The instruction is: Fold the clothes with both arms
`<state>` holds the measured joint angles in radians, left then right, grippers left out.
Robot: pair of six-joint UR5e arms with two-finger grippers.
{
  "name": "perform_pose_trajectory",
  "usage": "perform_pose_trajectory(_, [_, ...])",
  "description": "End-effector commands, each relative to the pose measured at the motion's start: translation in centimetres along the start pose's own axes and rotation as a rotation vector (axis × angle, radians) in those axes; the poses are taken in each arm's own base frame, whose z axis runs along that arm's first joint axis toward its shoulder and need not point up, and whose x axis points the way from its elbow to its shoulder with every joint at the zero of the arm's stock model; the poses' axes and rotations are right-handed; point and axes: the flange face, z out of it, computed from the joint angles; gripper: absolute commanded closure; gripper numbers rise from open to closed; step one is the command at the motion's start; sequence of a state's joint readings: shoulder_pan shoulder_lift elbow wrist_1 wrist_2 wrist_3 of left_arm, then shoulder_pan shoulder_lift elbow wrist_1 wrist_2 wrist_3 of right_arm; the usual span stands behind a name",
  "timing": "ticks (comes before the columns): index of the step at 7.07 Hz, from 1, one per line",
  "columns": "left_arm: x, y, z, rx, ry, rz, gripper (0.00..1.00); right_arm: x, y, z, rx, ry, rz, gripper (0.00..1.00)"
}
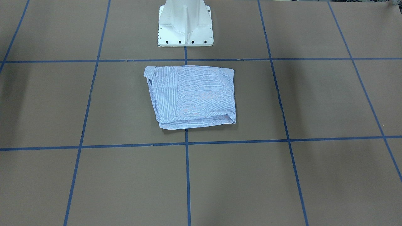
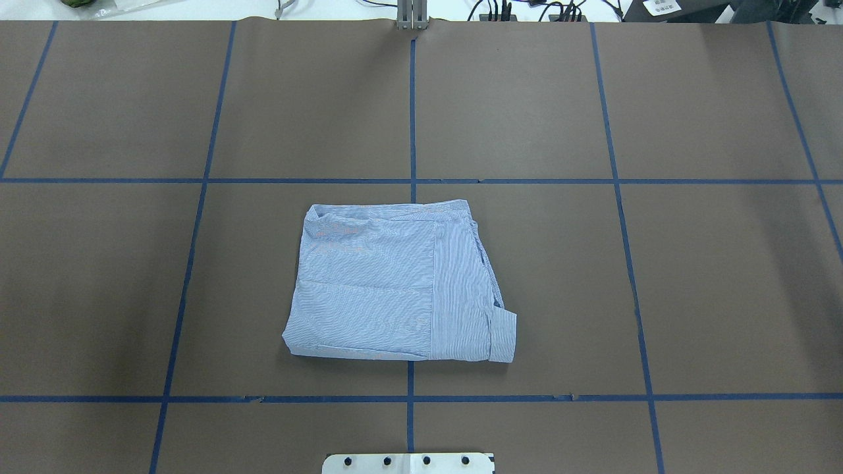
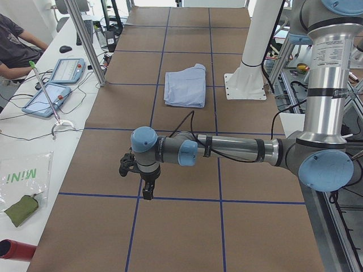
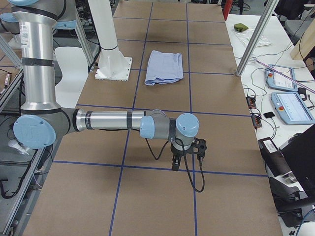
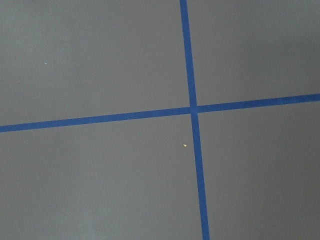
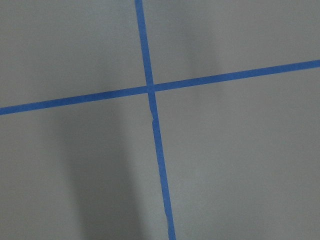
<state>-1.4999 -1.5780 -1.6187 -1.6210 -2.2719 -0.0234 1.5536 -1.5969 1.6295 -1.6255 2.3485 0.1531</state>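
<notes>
Left pincer (image 3: 147, 194) and right pincer (image 4: 175, 166) hang well apart from the folded shirt (image 2: 395, 283), closure state cannot be told; fold appears complete, so hold both clear.

The folded shirt (image 2: 395, 283) lies at the middle of the counter (image 2: 724, 296), just in front of the pedestal base (image 1: 185, 25), straddling a tape line (image 2: 412, 99). The left end effector (image 3: 147, 194) hangs above the counter's left end and the right end effector (image 4: 175, 167) above its right end, both well apart from the shirt.
</notes>
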Motion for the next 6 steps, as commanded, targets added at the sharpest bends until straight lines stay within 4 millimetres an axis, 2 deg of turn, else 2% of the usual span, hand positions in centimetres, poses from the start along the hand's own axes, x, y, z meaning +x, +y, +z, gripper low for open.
perform_pose_trajectory(1, [0.2, -0.1, -0.2, 0.003, 0.003, 0.002, 0.0, 1.5, 2.2, 0.5, 0.058, -0.011, -0.037, 0.0])
perform_pose_trajectory(5, [0.2, -0.3, -0.3, 0.005, 0.003, 0.004, 0.0, 1.3, 1.9, 0.0, 0.061, -0.011, -0.02, 0.0])
perform_pose_trajectory(6, [0.3, -0.3, -0.4, 0.008, 0.002, 0.006, 0.0, 1.2, 2.0, -1.1, 0.043, -0.006, 0.017, 0.0])
